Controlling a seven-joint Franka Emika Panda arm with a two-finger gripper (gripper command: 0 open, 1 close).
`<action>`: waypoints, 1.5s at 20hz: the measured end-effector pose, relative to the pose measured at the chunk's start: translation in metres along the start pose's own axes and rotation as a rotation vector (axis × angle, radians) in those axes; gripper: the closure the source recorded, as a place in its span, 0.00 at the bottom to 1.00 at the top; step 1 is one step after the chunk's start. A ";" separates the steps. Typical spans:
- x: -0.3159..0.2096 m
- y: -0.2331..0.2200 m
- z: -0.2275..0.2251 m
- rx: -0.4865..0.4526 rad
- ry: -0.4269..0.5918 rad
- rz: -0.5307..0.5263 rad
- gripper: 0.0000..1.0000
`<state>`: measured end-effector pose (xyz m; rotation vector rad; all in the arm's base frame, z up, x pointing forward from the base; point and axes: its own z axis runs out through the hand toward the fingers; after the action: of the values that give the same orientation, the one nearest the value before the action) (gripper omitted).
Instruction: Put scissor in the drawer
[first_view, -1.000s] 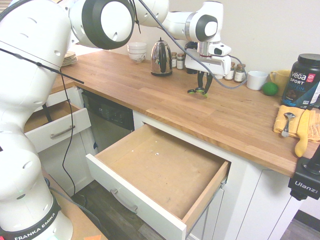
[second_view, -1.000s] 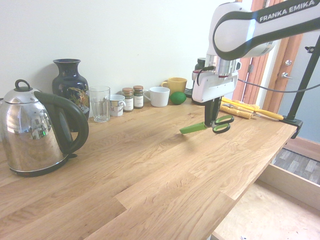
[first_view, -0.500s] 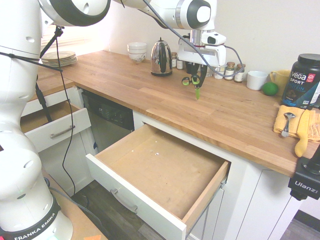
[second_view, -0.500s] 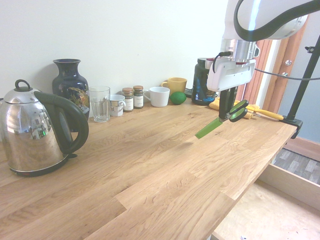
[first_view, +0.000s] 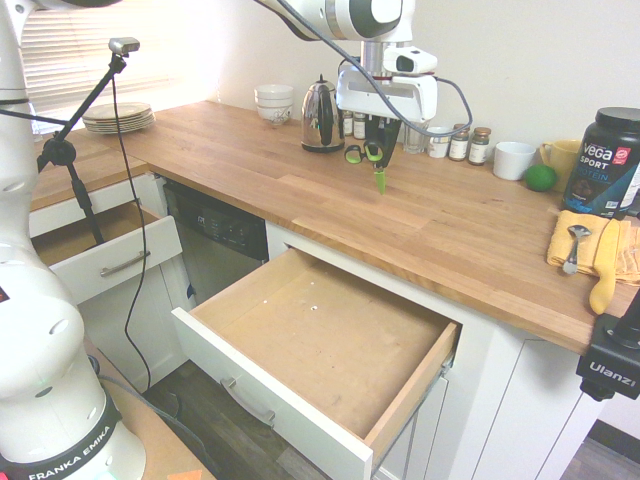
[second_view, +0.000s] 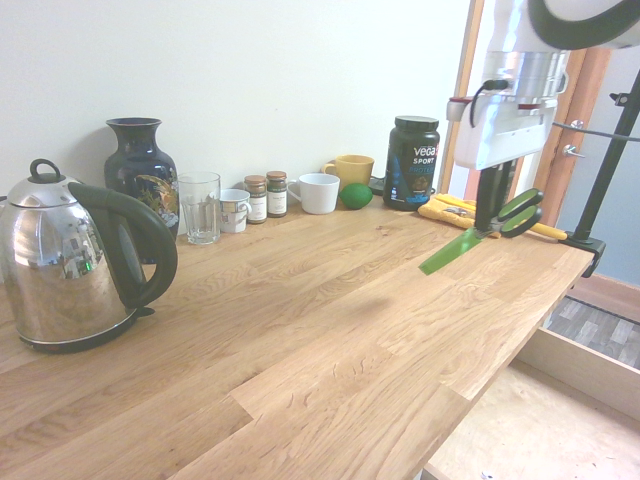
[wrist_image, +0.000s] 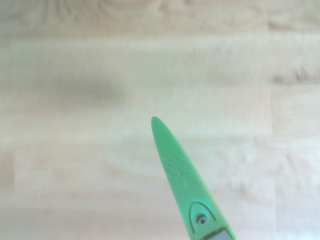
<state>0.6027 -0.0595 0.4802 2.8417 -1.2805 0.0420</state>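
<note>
1 claw (first_view: 377, 150) grips the scissor (first_view: 372, 160) by its middle, between the green and black loop handles and the blade, high above the wooden worktop (first_view: 400, 215). The fingers are closed on the middle and the green blade part hangs down, tilted, with its tip pointing at the wood; the scissor touches nothing else. In the second exterior view the scissor (second_view: 482, 230) slants from the handles down toward the kettle (second_view: 75, 265) side, clear of the surface. The wrist view shows only the green blade (wrist_image: 182, 180) over pale wood planks.

The drawer (first_view: 320, 345) stands pulled out below the worktop edge, with its white front and metal bar handle (first_view: 247, 402) toward the floor; its bare light-wood bottom shows. The scissor is over the worktop, not over the drawer, and well apart from it.
</note>
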 end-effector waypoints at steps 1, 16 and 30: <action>-0.008 0.008 -0.002 0.000 -0.005 -0.002 1.00; -0.097 0.123 0.050 -0.014 -0.054 -0.016 1.00; -0.117 0.145 0.203 -0.061 -0.096 -0.023 1.00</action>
<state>0.4194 -0.0750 0.2750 2.8375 -1.2424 -0.1334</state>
